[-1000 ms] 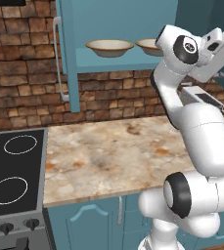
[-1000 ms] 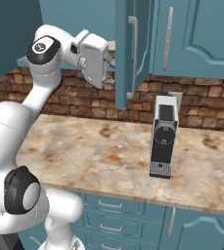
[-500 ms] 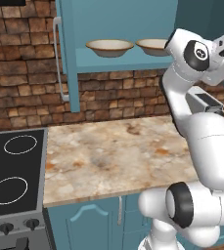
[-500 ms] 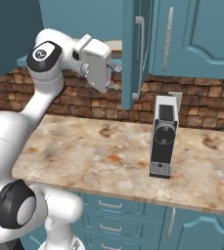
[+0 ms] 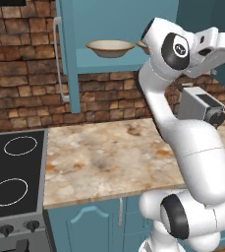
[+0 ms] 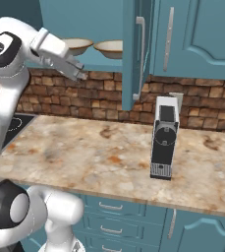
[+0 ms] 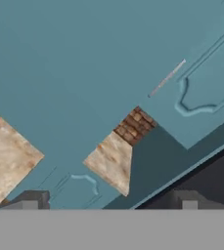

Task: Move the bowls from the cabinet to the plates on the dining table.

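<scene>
Both bowls (image 5: 110, 47) shelved; jaws seemingly farther from cabinet (image 6: 84, 19) than before.

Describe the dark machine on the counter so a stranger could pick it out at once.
Start at the marble counter under the teal wall cabinet. The coffee machine stands upright on it, below the open cabinet door. It is the counter's tall, narrow black-and-silver box; the bowls sit up on the shelf.
</scene>
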Controlling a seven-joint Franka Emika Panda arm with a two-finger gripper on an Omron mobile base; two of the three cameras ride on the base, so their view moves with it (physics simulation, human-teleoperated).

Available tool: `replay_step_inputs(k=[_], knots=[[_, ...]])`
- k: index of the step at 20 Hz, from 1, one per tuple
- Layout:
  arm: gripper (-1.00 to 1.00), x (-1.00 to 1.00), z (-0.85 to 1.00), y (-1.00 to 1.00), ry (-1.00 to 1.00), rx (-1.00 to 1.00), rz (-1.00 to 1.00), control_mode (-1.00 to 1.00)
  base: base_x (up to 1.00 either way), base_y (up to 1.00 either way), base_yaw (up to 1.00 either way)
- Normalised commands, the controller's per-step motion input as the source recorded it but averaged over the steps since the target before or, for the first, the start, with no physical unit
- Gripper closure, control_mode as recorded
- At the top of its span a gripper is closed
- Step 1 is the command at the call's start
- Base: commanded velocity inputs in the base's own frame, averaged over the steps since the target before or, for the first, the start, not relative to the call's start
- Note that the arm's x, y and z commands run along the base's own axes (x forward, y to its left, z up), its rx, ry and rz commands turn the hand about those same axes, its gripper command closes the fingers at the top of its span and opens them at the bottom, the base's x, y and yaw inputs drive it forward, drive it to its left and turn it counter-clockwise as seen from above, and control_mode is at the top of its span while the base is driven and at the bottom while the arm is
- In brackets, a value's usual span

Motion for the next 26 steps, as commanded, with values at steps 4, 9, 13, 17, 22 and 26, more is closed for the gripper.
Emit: replay_step_inputs(k=[4,9,13,17,22,26], knots=[[-1.0,-0.13,0.0,0.89,-0.33,0.07,0.0,-1.0,0.0,0.0,0.0],[-1.0,0.0,-0.09,0.56,-0.25,0.07,0.17,-1.0,0.0,0.0,0.0],[-1.0,0.0,0.0,0.15,0.0,0.0,0.31,-1.0,0.0,0.0,0.0],[-1.0,-0.17,-0.01,0.03,0.0,0.0,0.42,-1.0,0.0,0.0,0.0],[-1.0,-0.18,0.0,-0.2,0.0,0.0,0.29,-1.0,0.0,0.0,0.0],[-1.0,0.01,0.0,0.0,0.0,0.1,0.3,-1.0,0.0,0.0,0.0]])
